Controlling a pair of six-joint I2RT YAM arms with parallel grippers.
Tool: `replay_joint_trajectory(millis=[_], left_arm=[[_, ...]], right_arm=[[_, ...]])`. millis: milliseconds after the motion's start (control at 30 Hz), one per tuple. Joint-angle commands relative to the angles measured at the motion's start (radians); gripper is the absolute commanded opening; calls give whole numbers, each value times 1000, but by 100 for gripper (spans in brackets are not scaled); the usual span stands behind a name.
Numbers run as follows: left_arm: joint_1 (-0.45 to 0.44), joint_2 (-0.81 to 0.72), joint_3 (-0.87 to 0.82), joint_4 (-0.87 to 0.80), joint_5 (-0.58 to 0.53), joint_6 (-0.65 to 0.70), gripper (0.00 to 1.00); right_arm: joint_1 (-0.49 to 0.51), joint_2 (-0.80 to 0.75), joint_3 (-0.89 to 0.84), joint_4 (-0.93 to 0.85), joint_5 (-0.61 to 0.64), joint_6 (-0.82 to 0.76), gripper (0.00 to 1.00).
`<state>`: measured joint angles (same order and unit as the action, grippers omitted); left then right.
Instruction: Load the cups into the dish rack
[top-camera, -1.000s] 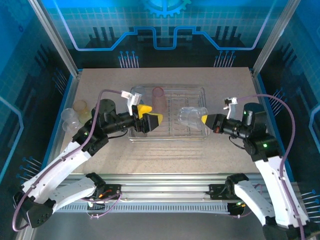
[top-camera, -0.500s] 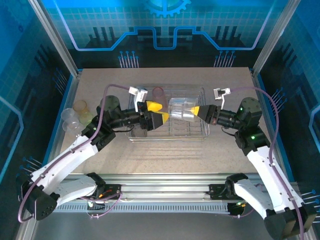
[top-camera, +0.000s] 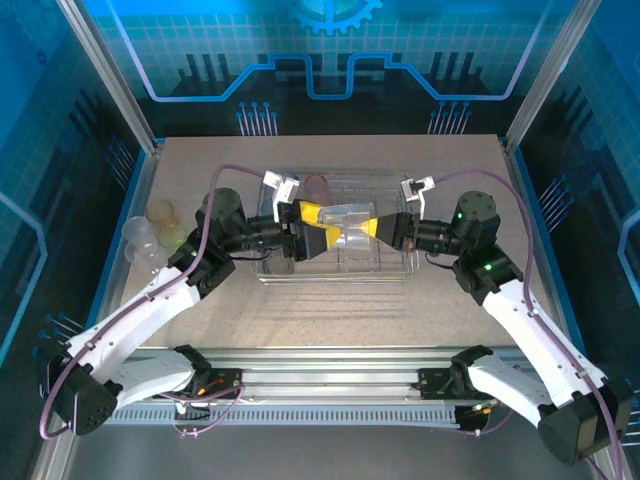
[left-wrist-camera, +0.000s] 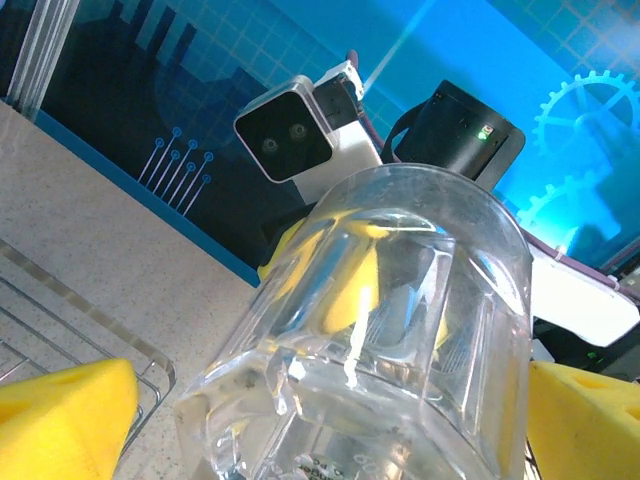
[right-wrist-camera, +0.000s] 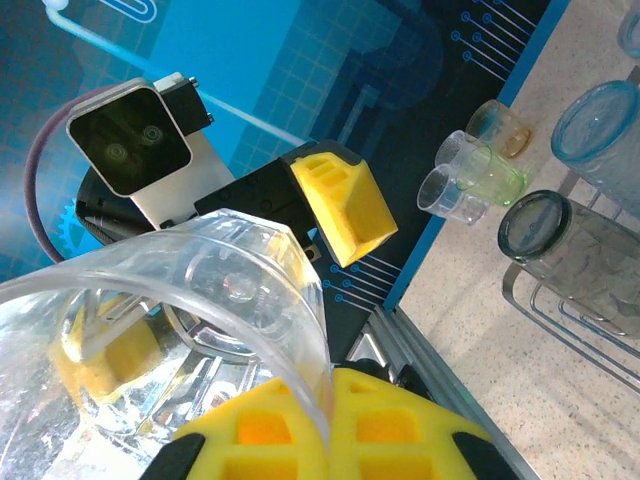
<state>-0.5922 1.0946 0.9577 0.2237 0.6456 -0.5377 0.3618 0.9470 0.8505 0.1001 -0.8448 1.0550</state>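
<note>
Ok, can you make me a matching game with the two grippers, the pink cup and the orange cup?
Things:
1. left gripper
2. right gripper
3. pink cup
4. amber cup

States and places:
A. in the dish rack
B. open
C. on the table, left of the dish rack
D. shut on a clear cup

Pairs: 1-B, 2-D, 3-A, 4-C

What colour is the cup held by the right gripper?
The cup is clear, colourless plastic; the left wrist view shows it best.
</note>
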Motion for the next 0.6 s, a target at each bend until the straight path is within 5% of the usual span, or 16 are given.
replay_joint_trajectory(millis=[0, 267, 433, 500, 567], left_arm=[[-4, 20, 36, 3, 43, -18, 95], [-4, 45, 53, 3, 69, -42, 78], [-4, 54, 61, -2, 69, -50, 58], [-4, 56, 60, -4, 71, -53, 46], [-3, 54, 59, -17, 66, -49, 36]], right_arm=[[12, 4, 4, 97, 13, 19, 0], [28, 44, -40, 198, 12, 73, 0], [29, 59, -44, 181, 11, 75, 1], [29, 57, -49, 181, 18, 77, 12], [29, 47, -48, 176, 33, 61, 37]])
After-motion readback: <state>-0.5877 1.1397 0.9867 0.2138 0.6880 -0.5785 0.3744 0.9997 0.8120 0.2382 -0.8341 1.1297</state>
